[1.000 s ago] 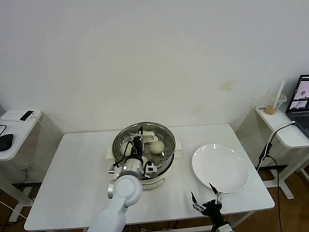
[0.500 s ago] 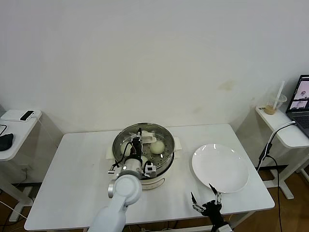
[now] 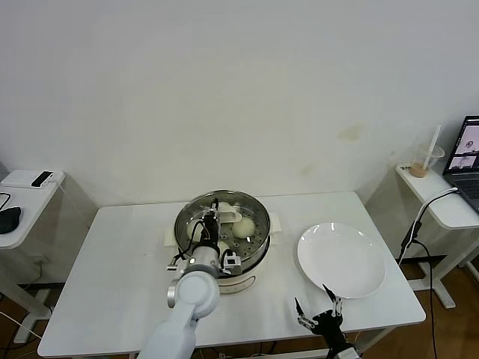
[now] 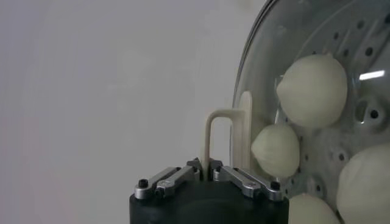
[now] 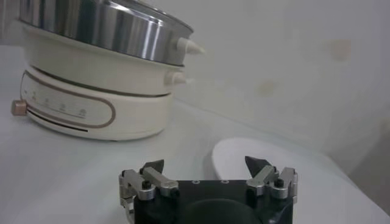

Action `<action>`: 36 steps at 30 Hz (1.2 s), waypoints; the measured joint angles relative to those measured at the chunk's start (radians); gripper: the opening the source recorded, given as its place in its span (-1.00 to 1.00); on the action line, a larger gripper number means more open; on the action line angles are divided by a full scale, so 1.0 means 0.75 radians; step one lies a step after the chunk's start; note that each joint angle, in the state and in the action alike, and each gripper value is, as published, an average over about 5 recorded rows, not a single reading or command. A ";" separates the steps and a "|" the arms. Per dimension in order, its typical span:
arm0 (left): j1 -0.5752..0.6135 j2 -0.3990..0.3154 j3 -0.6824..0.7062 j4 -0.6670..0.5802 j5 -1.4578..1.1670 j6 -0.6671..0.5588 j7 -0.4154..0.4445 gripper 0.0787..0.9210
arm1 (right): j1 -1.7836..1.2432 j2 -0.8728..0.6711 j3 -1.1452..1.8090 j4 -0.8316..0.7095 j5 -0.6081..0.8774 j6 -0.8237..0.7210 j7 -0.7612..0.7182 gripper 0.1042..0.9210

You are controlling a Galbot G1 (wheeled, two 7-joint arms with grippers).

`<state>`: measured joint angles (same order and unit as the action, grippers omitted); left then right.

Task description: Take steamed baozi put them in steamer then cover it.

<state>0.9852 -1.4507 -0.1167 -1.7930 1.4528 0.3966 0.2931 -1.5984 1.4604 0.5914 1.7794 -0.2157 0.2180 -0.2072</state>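
The task looked nearly finished: the baozi [image 4: 312,91] sat on the perforated tray inside the steamer [image 3: 223,232], the plate [image 3: 341,259] beside it was bare, and the glass cover [image 4: 268,73] lay over the pot, so the only step left seemed to be letting go and drawing the arm clear. The left gripper [image 4: 207,173] hung right over the cover's bar handle [image 4: 226,137], which stood between its fingers; whether those fingers pinched it or had begun to part I could not tell. The right gripper [image 5: 208,176] was parked low at the table's near edge, just by the plate, its fingers spread wide and empty.
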 measured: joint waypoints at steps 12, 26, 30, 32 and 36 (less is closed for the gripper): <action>0.073 0.026 0.011 -0.109 -0.022 -0.002 -0.021 0.33 | -0.007 -0.003 -0.001 0.005 -0.003 -0.004 0.000 0.76; 0.326 0.091 -0.027 -0.415 -0.182 -0.043 -0.113 0.77 | -0.024 -0.045 -0.001 0.003 0.030 -0.002 -0.002 0.76; 0.460 0.085 -0.077 -0.516 -0.322 -0.085 -0.190 0.77 | -0.035 -0.069 0.003 0.015 0.053 0.001 -0.004 0.76; 0.531 0.079 -0.121 -0.558 -0.421 -0.118 -0.243 0.77 | -0.041 -0.085 0.005 0.022 0.069 0.001 -0.007 0.76; 0.671 0.065 -0.246 -0.619 -0.698 -0.193 -0.363 0.77 | -0.051 -0.119 0.011 0.042 0.113 -0.001 -0.011 0.76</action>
<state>1.4886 -1.4018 -0.3012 -2.2573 0.9296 0.2516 0.0207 -1.6369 1.3713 0.5993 1.8110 -0.1308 0.2177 -0.2153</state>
